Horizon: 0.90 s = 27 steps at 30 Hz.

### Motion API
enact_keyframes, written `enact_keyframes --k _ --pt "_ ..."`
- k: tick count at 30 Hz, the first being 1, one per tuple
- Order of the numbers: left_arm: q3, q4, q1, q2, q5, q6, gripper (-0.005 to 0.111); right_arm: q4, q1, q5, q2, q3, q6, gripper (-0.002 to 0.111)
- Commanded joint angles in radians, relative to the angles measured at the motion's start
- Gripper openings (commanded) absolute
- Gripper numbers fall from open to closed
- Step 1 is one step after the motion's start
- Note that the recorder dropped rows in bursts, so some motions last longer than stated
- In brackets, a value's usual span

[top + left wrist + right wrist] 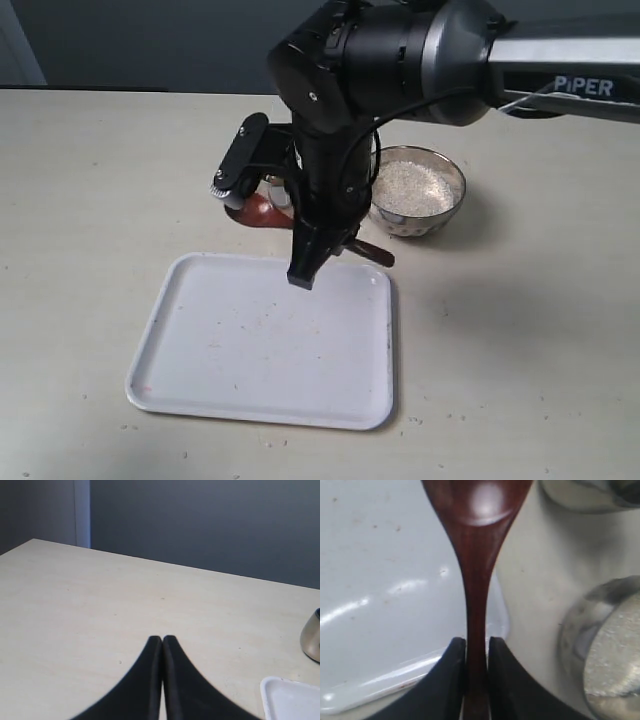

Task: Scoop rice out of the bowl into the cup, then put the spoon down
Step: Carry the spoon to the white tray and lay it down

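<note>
My right gripper (312, 262) (476, 642) is shut on the handle of the dark reddish-brown wooden spoon (258, 208) (479, 555), above the far edge of the white tray. No rice shows on the part of the spoon's glossy bowl that is in view. The steel bowl (418, 192) (600, 655) of white rice (412, 186) (620, 650) stands just right of the arm. In the right wrist view the steel cup (585, 494) sits beyond the spoon's bowl; in the exterior view the arm hides most of it. My left gripper (162, 639) is shut and holds nothing, over bare table.
A white tray (200, 350) (380, 605) (290, 700) lies in front of the bowl and holds only a few specks. A shiny steel vessel (312, 639) shows at the edge of the left wrist view. The beige table (520, 340) extends on all sides.
</note>
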<state>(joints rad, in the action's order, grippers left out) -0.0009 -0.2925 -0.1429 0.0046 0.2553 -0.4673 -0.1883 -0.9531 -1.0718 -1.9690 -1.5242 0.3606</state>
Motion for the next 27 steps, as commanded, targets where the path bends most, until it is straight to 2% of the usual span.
enact_keyframes --k 1,5,17,27 --pt "0.001 -0.001 0.002 -0.005 -0.009 0.0 0.001 0.174 0.006 -0.057 0.0 0.005 0.157 -0.001" --pt "0.001 -0.001 0.002 -0.005 -0.009 0.0 0.001 0.292 0.006 -0.055 -0.025 0.005 0.215 -0.001" --pt "0.001 -0.001 0.002 -0.005 -0.009 0.0 0.001 0.311 0.006 -0.051 -0.1 0.067 0.215 -0.001" --pt "0.001 -0.001 0.002 -0.005 -0.008 0.0 0.001 0.433 0.006 0.02 -0.106 0.093 0.215 -0.001"
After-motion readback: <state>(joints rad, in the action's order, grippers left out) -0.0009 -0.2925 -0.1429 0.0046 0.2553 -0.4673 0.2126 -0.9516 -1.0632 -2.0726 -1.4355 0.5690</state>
